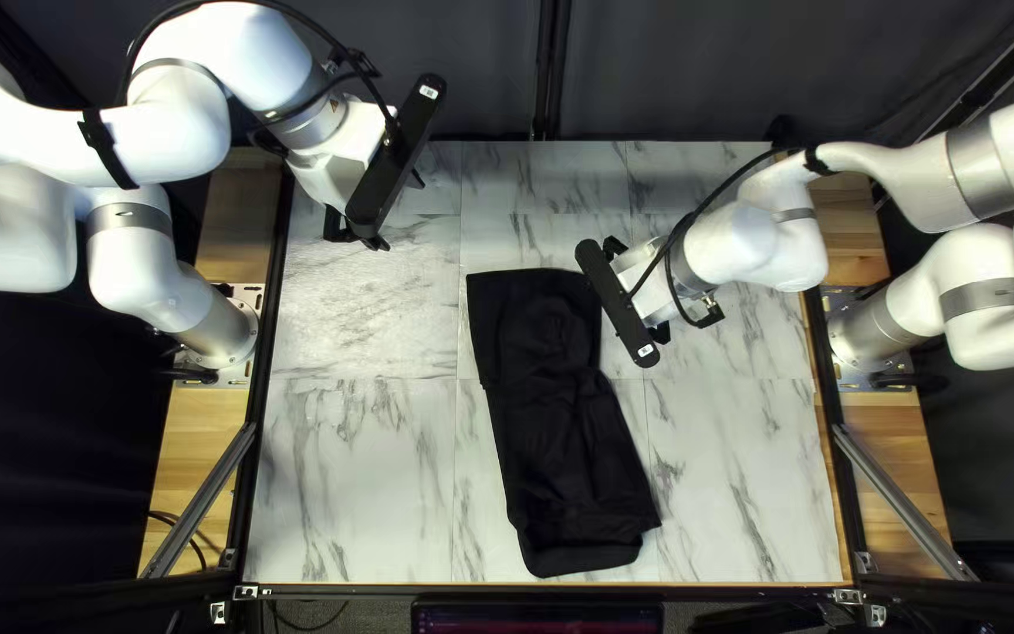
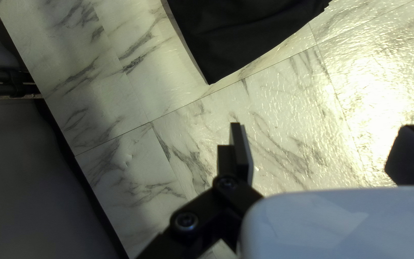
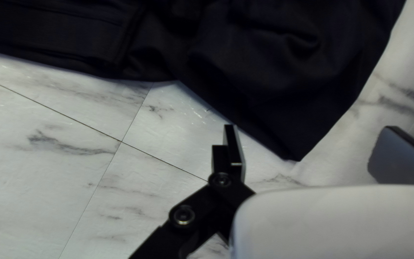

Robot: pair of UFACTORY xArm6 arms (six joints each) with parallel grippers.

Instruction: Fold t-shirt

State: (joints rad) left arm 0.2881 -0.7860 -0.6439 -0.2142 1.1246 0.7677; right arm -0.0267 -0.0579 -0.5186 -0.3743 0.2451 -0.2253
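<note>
While your left claw and right claw gape wide and empty, grip the shirt at twelve o'clock, likely for the crosswise fold.

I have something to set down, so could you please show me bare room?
Bare table shows left of the shirt, out to the table's left edge, and right of its near half, out to the right edge. It is crowded at the shirt's far end, beside the right gripper, and the left gripper hangs near the far left corner.
</note>
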